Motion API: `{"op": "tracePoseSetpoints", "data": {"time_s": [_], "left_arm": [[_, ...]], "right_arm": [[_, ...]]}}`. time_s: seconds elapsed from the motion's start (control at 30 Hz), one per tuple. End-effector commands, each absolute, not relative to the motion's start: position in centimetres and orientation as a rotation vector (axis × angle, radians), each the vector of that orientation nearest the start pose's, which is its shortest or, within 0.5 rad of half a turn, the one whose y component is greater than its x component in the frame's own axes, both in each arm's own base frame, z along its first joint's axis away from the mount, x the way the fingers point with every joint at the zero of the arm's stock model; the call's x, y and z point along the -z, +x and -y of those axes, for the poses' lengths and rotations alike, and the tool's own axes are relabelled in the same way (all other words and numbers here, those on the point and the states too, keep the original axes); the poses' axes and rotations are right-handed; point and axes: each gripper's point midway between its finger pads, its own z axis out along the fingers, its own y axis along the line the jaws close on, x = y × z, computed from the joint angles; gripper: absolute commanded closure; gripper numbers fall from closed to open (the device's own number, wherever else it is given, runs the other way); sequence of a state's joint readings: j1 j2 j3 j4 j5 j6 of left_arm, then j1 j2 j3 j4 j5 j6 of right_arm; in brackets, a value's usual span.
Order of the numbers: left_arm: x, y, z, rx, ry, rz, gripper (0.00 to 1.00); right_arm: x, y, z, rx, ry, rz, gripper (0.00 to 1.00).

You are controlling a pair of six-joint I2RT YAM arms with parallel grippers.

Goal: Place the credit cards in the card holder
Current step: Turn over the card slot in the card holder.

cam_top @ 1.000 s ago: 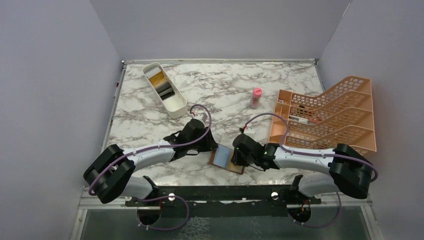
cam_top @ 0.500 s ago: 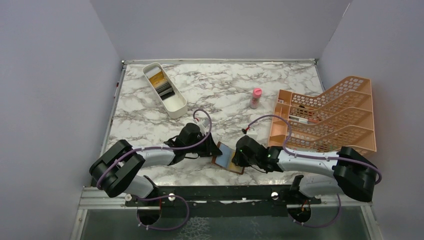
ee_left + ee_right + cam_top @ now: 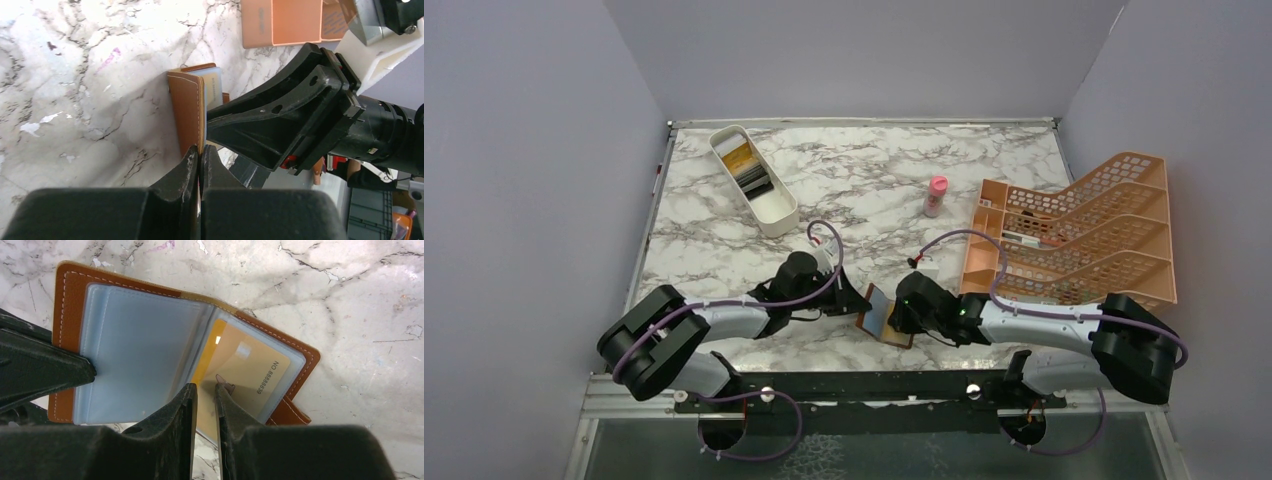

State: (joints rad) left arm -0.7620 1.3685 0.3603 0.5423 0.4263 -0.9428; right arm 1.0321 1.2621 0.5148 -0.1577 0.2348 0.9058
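Note:
The brown card holder (image 3: 879,313) lies open near the table's front, between both arms, its blue-grey sleeves (image 3: 135,350) showing. A yellow-gold credit card (image 3: 245,365) sits in its right sleeve. My left gripper (image 3: 200,152) is shut on the edge of the left flap (image 3: 189,110) and holds it tilted up. My right gripper (image 3: 205,387) hovers at the yellow card's near edge, jaws a narrow gap apart with nothing between them. More credit cards, yellow (image 3: 738,155) and dark (image 3: 755,178), lie in the white tray (image 3: 776,215).
An orange lattice rack (image 3: 1084,235) stands at the right, close behind my right arm. A small pink bottle (image 3: 935,196) stands mid-table. The white tray is at the back left. Grey walls close in the table's sides and back.
My left gripper has shut on the card holder's left flap and raised it, so the holder looks narrower from above. The right gripper has barely moved.

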Motion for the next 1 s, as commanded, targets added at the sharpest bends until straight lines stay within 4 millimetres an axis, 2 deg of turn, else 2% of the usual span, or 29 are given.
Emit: {"op": "tracePoseSetpoints", "data": {"time_s": [0.0, 0.2, 0.57, 0.8, 0.97], "left_arm": [[-9.3, 15.9, 32.1, 1.544, 0.161, -2.276, 1.00], [-11.5, 14.9, 33.4, 1.693, 0.165, -2.178, 1.00], [-13.1, 13.9, 34.1, 1.878, 0.113, -2.054, 1.00], [-12.3, 14.7, 33.7, 1.802, 0.106, -2.033, 1.00], [-12.1, 15.5, 32.8, 1.662, 0.115, -2.043, 1.00]], "right_arm": [[-1.3, 15.8, -22.8, -0.432, -0.072, -2.542, 0.75], [-1.5, 16.1, -22.9, -0.443, -0.082, -2.518, 0.74], [-1.1, 15.9, -22.9, -0.452, -0.083, -2.523, 0.74], [-2.0, 15.7, -23.0, -0.471, -0.089, -2.526, 0.73], [-4.9, 15.2, -22.9, -0.537, -0.069, -2.506, 0.63]]}}
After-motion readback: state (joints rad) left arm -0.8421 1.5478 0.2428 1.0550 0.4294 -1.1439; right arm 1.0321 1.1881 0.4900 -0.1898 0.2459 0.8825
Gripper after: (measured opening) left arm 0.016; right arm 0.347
